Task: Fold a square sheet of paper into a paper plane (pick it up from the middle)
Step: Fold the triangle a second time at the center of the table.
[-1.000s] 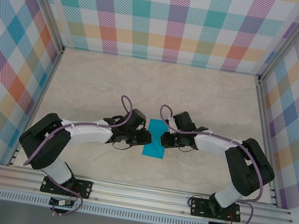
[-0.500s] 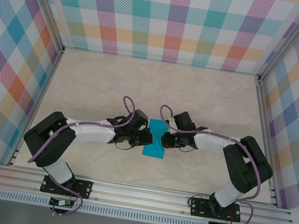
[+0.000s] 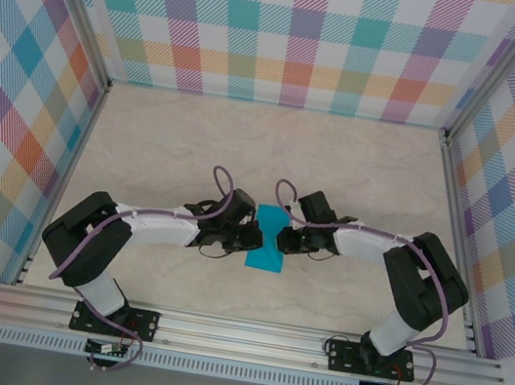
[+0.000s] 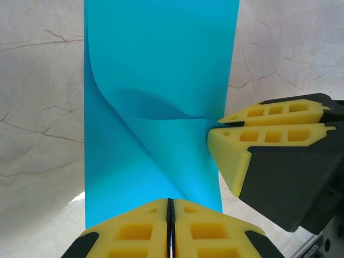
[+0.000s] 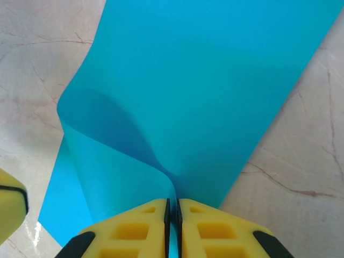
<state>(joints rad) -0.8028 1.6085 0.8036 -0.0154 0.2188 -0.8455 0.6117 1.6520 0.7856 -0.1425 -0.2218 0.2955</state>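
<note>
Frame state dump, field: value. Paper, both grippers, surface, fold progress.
sheet: teal-blue sheet, mid-table between the two arms
left gripper: shut, empty, just above the sheet
right gripper: shut, pinching the sheet's right edge
sheet shape: raised into a soft curved ridge running from the right gripper's pinch point across the sheet; the rest lies flat
gripper spacing: fingertips close together, facing each other across the sheet
table: beige marble-look top
fold progress: no pointed plane shape visible yet
</note>
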